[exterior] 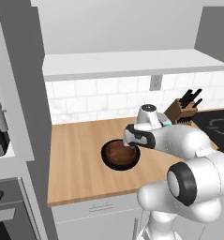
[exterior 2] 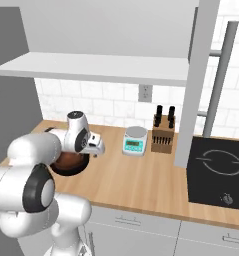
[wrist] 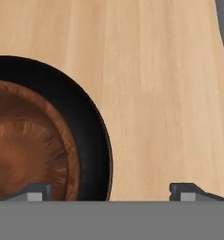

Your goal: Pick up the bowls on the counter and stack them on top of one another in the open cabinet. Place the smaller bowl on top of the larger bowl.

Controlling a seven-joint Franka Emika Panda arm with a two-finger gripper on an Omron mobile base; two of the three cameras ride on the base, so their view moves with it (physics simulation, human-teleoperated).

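A: So, going from the left, what sits on the counter point(exterior: 80, 159)?

B: First the larger bowl point(exterior: 120, 156), glossy black, standing on the butcher-block wood with the smaller bowl point(exterior: 119, 151), reddish-brown and wooden, nested inside it. In the hand view a broad black band shows between the brown bowl point(wrist: 24, 145) and the black one's rim, and bare wood lies to their right.

A: And the gripper?

B: The gripper point(wrist: 108, 190) hangs right over the stacked pair, at the right-hand rim. Its jaws stand wide apart; one fingertip point(wrist: 36, 192) shows over the brown bowl, the other over plain wood, and nothing is between them. From the right base view the hand point(exterior 2: 93, 145) is just above the bowls point(exterior 2: 68, 162), whose far side is hidden by the arm.

A: What is further right?

B: A small kitchen scale point(exterior 2: 135, 140) with a green display by the tiled wall, then a wooden knife block point(exterior 2: 162, 134) with dark handles, then a black cooktop point(exterior 2: 218, 172) set in the counter.

A: And the open cabinet?

B: The open cabinet point(exterior: 132, 63) runs above the counter, a long light grey shelf with a plain grey back. Both bowls are down on the counter, well below it.
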